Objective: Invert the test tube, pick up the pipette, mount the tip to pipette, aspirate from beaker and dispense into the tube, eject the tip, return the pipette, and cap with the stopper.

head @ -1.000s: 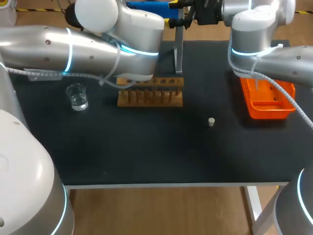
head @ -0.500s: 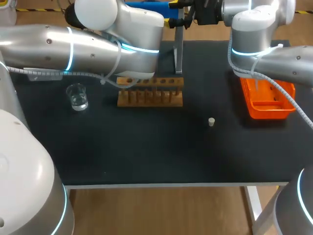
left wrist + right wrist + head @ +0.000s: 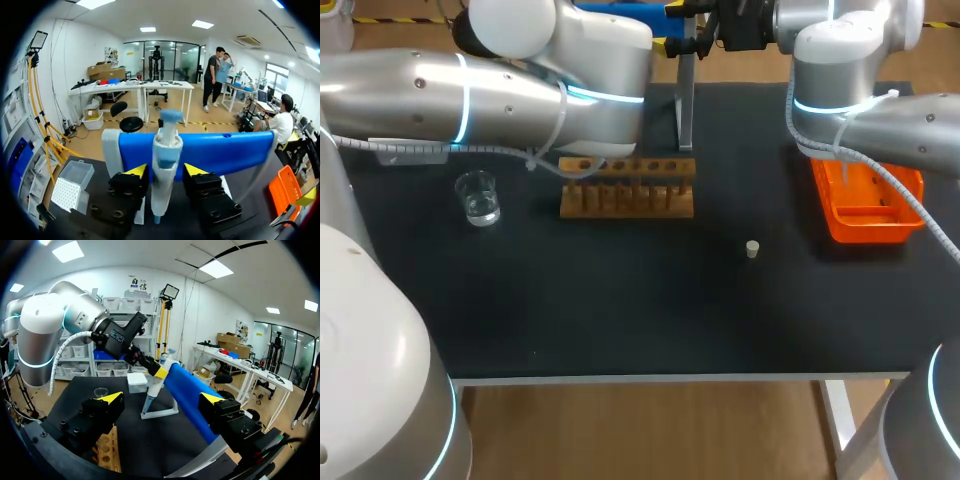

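Over the last second the left arm (image 3: 470, 95) has been lowered slightly, so that more of the wooden rack (image 3: 627, 187) is uncovered — nothing else on the table is seen to have shifted. The pipette (image 3: 165, 165) is framed closely by the left gripper (image 3: 166, 171) at the stand (image 3: 685, 115) on the far side; whether it is actually clamped cannot be told. The right gripper (image 3: 161, 399) is spread wide and empty. The pipette return is judged to be under way — the beaker (image 3: 478, 197) is done with and the stopper (image 3: 752, 249) comes next.
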